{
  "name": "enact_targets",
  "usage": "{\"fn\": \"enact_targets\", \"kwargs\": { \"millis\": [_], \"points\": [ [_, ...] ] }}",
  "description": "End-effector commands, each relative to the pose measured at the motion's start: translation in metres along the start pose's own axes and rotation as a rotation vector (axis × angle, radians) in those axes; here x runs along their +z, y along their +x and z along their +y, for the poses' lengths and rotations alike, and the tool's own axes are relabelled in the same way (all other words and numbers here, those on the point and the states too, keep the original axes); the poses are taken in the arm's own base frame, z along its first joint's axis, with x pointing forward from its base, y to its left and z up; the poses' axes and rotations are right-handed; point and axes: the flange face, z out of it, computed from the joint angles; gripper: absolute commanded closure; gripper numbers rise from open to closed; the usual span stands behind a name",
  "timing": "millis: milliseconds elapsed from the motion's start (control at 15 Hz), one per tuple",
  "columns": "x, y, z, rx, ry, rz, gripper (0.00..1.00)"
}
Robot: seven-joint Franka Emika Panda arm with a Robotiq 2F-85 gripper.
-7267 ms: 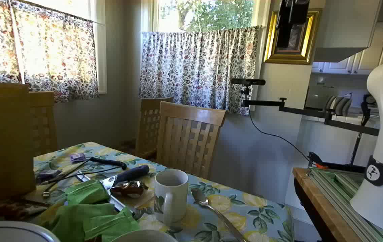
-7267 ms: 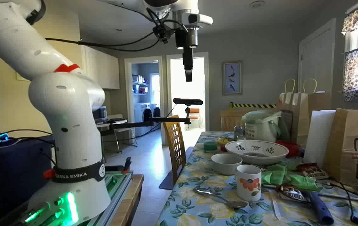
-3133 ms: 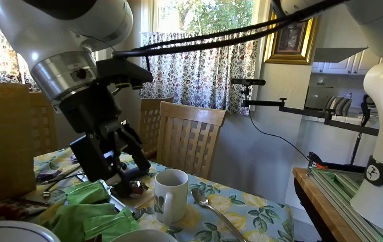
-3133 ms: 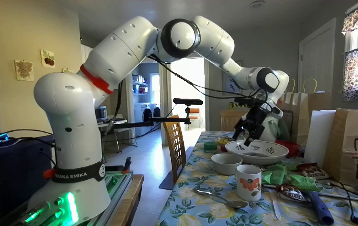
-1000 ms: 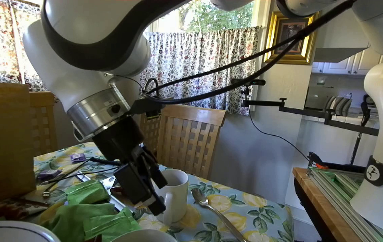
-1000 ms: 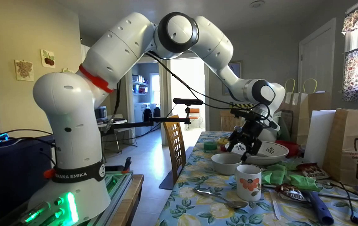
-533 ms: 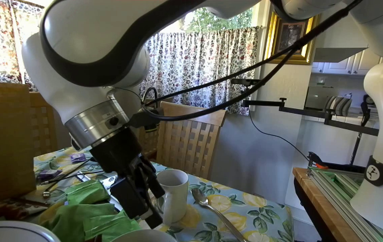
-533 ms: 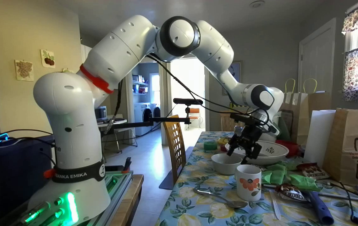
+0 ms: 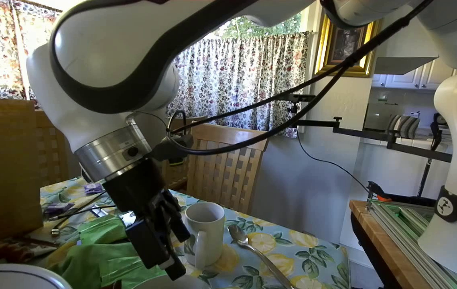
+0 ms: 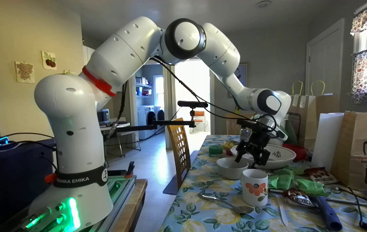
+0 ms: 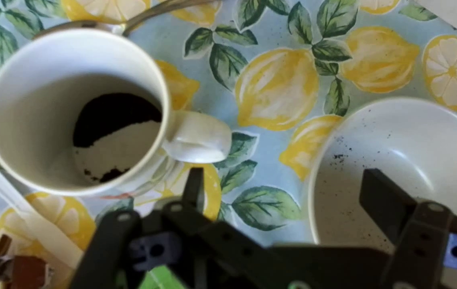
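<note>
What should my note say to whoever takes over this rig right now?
Gripper: open, nothing held, close to the mug and small bowl. One finger shows against the bowl's inside in the wrist view; contact unclear.
Mug: upright, dark granules at its bottom.
Small bowl: upright near the mug, dark specks on its inside.
Spoon: lying on the tablecloth beside the mug.
Done: granules are in the mug.
Left: no grasp made yet; mug and spoon are ungripped.
</note>
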Motion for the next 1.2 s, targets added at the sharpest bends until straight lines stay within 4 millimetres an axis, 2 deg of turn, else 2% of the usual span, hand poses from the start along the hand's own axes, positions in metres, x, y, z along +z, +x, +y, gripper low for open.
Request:
{"fn": "enact_targets", "kwargs": {
  "millis": [0,667,867,933,1000,1067,1133],
  "points": [
    [0.008,0.006,-0.001,-0.002,0.014,-0.017,0.00],
    [0.035,0.010,0.003,0.000,0.016,-0.074,0.00],
    [0.035,0.010,0.003,-0.001,0.018,-0.076,0.20],
    [0.035,0.010,0.003,0.000,0.019,-0.076,0.20],
    [0.034,0.010,0.003,0.000,0.019,-0.076,0.15],
    [0.033,0.010,0.003,0.000,0.019,-0.075,0.22],
    [0.033,0.010,0.003,0.000,0.019,-0.075,0.16]
  ]
}}
